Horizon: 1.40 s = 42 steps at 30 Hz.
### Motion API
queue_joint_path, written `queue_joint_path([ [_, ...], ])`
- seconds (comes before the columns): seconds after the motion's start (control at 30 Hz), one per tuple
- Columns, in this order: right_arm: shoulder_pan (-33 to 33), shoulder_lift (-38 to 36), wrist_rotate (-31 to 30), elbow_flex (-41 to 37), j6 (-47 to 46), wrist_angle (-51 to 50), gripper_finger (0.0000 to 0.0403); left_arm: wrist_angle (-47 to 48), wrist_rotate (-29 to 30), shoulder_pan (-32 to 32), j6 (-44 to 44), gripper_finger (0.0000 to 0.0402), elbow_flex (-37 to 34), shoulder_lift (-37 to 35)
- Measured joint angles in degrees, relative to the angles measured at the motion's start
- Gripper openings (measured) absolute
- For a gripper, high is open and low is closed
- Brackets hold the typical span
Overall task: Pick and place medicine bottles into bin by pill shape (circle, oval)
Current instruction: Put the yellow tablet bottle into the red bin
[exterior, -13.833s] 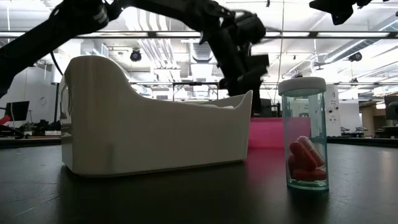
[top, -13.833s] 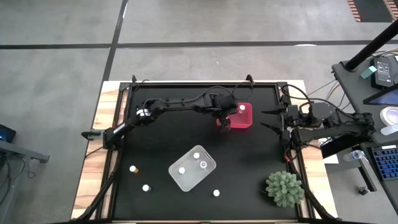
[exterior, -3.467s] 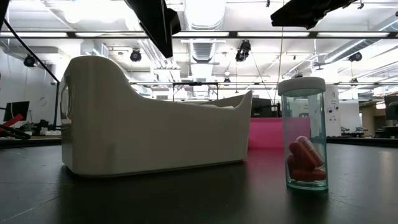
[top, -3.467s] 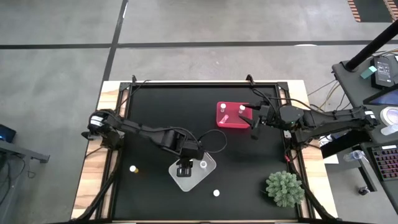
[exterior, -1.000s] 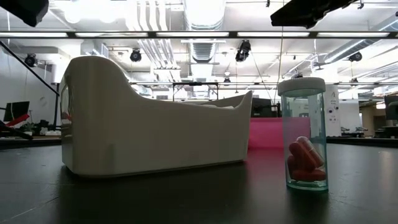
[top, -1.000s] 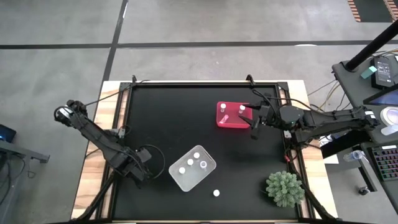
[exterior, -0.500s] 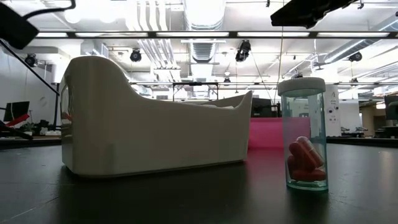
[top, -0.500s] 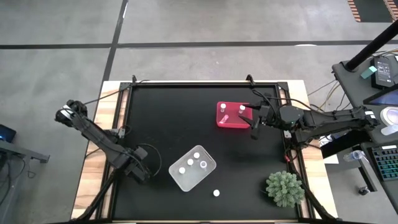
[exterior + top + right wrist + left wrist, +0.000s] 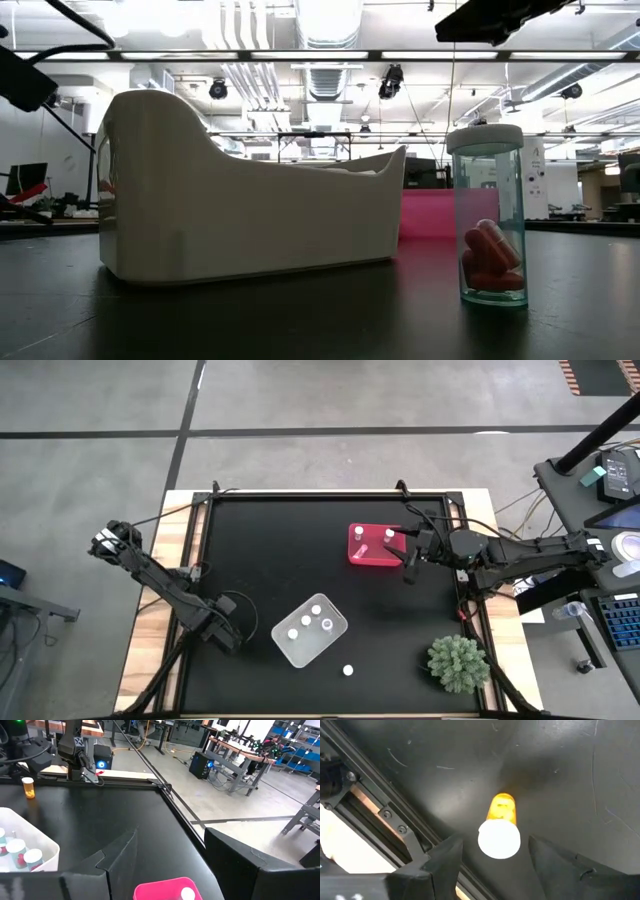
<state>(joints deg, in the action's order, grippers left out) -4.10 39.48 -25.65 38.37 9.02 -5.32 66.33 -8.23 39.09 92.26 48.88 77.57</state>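
Left gripper (image 9: 492,857): hovering over the orange bottle (image 9: 501,825), jaws apart.
Right gripper (image 9: 406,557): waiting beside the pink bin (image 9: 361,555), jaws apart.

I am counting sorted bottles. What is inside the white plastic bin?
The white plastic bin holds four white-capped bottles. Their pill shapes are hidden from above, and the low view shows only the bin's opaque wall.

Black table top (image 9: 290,540) inside a dark frame, on a wooden base. Far right of centre: pink bin (image 9: 376,546). Near centre: white bin (image 9: 309,629), set askew. Just right of its near corner: lone teal bottle (image 9: 348,671) with red oval pills. Near left, close to the frame: orange bottle (image 9: 500,825), white-capped, upright. Near right corner: spiky green plant (image 9: 459,663).
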Motion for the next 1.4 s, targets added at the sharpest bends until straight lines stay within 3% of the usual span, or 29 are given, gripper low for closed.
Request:
queue_joint_path([
  [0.23,0.0,0.0,0.0,0.0,0.0,0.0,0.0224,-1.7,0.6,0.0,-1.1,0.0201,-0.5,0.0],
  [0.63,0.0,0.0,0.0,0.0,0.0,-0.2,0.0224,-1.8,1.0,0.0,-1.4,0.0096,-0.5,0.0],
  [0.87,0.0,0.0,0.0,0.0,0.0,-0.2,0.0224,-1.8,1.0,-0.1,-1.9,0.0102,-0.2,0.0],
  [1.23,0.0,0.6,0.6,0.0,-0.9,0.0,0.0224,5.2,1.2,-7.0,-14.6,0.0101,12.9,-0.1],
  [1.4,0.0,4.7,10.1,0.7,-0.8,0.2,0.0224,6.8,4.6,-11.4,-22.9,0.0101,20.7,-0.1],
])
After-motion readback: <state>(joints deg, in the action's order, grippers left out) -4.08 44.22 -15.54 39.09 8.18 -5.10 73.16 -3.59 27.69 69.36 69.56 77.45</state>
